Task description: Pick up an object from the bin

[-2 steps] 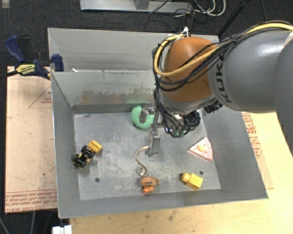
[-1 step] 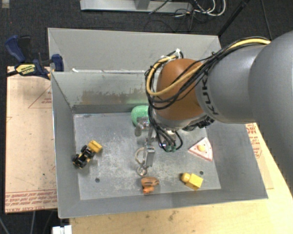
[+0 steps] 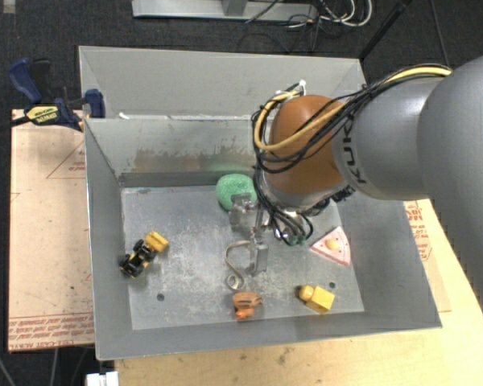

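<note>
Closest to you is the big grey arm [image 3: 435, 135], round and smooth, coming in from the right. It has an orange-brown cover [image 3: 306, 147] with black and yellow cables [image 3: 266, 127] looped over it. Under the cover, the shiny metal gripper [image 3: 245, 260] hangs over the middle of the bin [image 3: 189, 248]. You cannot tell if it is open or closed.

The bin floor is flat grey metal, scratched and speckled, with sloping walls all round. The back wall has brownish smudges.

A small orange toy [image 3: 245, 303] lies just in front of the gripper, close to the front wall. A round green lump [image 3: 233, 190] sits behind the gripper, near the back wall and right by the cover. A little yellow block [image 3: 317, 297] lies to the right of the orange toy. A flat pink triangle [image 3: 332, 246] lies further right, near the cables. A yellow and black toy truck [image 3: 142, 254] sits well apart on the left.

You have bare floor between the truck and the gripper
</note>
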